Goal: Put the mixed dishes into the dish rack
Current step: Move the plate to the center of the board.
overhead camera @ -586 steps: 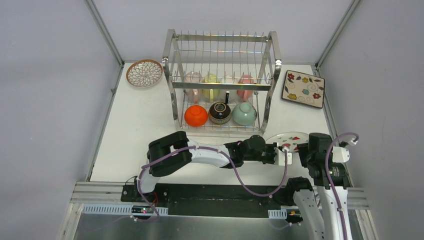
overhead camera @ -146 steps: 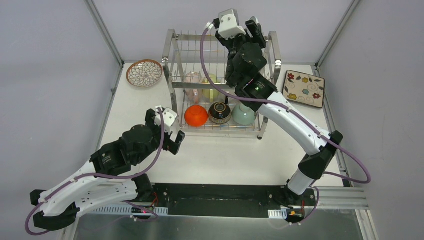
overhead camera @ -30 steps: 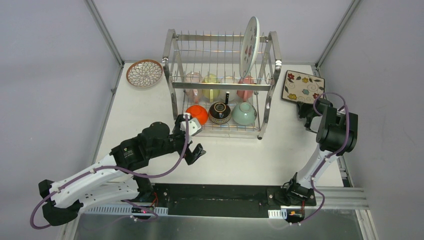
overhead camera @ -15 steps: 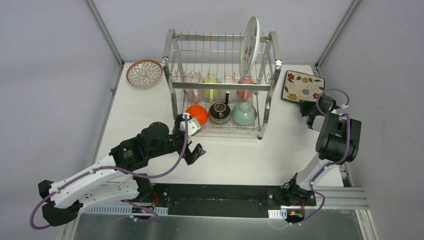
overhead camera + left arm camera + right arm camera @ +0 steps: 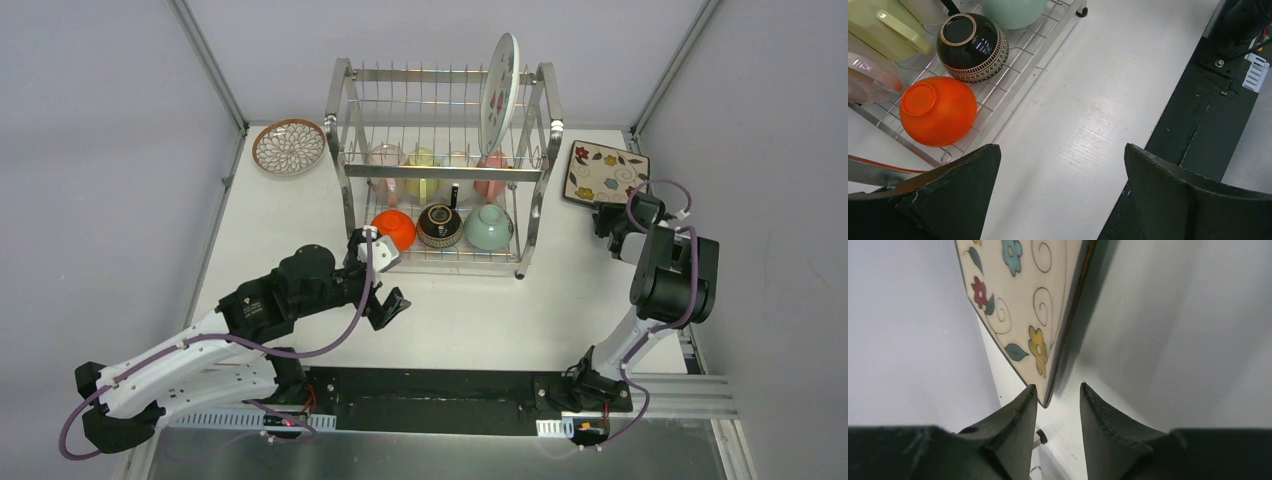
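Straddling a corner edge of the square plate point(image 5: 1023, 300) with right hand point(image 5: 1057, 387) slightly parted, not clamped; hovering left hand point(image 5: 1060, 150) spread wide, open bench point(image 5: 1088, 100) below, three bowls point(image 5: 938, 110) ahead.

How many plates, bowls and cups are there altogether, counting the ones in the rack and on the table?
Plates: 3 (petal-pattern plate, square floral plate, white plate upright in the dish rack)
Bowls: 3 (orange bowl, dark brown bowl, mint bowl)
Cups: 4 (pale pink cup, yellow cup, white cup, salmon cup)
Total: 10
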